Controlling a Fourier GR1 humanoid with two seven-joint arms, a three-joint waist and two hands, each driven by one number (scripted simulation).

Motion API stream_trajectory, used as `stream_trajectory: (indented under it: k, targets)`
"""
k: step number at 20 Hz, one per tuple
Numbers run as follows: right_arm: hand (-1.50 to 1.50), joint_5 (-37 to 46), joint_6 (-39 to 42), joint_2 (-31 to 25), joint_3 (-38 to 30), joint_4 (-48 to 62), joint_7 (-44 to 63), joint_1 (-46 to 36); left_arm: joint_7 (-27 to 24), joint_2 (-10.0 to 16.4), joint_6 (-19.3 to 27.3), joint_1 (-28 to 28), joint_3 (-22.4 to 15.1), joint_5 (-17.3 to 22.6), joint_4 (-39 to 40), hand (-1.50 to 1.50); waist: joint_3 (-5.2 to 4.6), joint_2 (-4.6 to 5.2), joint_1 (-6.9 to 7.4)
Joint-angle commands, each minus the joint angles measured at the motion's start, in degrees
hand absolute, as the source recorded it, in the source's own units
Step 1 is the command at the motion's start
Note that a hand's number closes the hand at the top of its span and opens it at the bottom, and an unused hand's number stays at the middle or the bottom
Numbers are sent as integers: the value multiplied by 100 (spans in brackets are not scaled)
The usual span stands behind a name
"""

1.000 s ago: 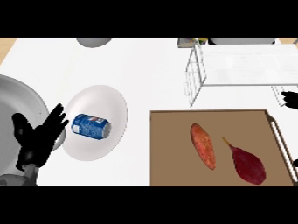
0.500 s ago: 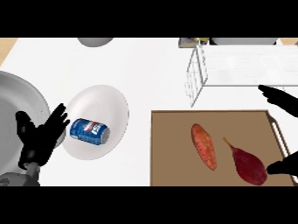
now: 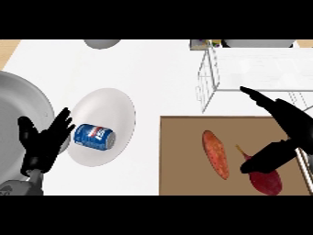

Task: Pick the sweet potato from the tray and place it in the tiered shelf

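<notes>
Brown tray (image 3: 181, 158), orange sweet potato (image 3: 215, 154) mid-tray, right robot hand (image 3: 304, 128) spread wide over its right edge

Orange vegetable (image 3: 215, 153), dark red vegetable (image 3: 267, 181), brown tray (image 3: 182, 160); white plate (image 3: 108, 108), blue can (image 3: 93, 136)

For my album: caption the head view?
Open right hand over the tray; left hand rests beside a plate holding a can.

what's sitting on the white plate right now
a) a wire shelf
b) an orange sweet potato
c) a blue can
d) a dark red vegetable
c: the blue can lies on its side on the white plate, while the orange sweet potato is over on the brown tray.
</notes>
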Motion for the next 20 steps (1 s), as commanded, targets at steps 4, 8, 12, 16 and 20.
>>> stream_trajectory:
  k: [4, 8, 12, 16, 20]
  targets:
    - [-150, 786, 239, 560, 593, -217, 705, -56, -73, -140, -307, 48, 197, -123, 333, 0, -25, 19, -25]
    - [-150, 1091, 456, 785, 574, 109, 830, -48, 431, -317, 105, -28, 153, -375, -173, 0, -22, 18, -21]
    - [-150, 1716, 284, 964, 673, -237, 837, 460, 438, -204, -300, -82, 462, -310, 4, 0, -23, 17, -45]
    - [-150, 2180, 408, 1318, 682, 390, 558, 285, 147, -495, -151, -49, 458, -697, 205, 0, -23, 23, -24]
    - [-150, 2398, 574, 1185, 514, -325, 508, 987, 290, -413, -439, 129, 769, -583, 35, 0, -23, 15, -49]
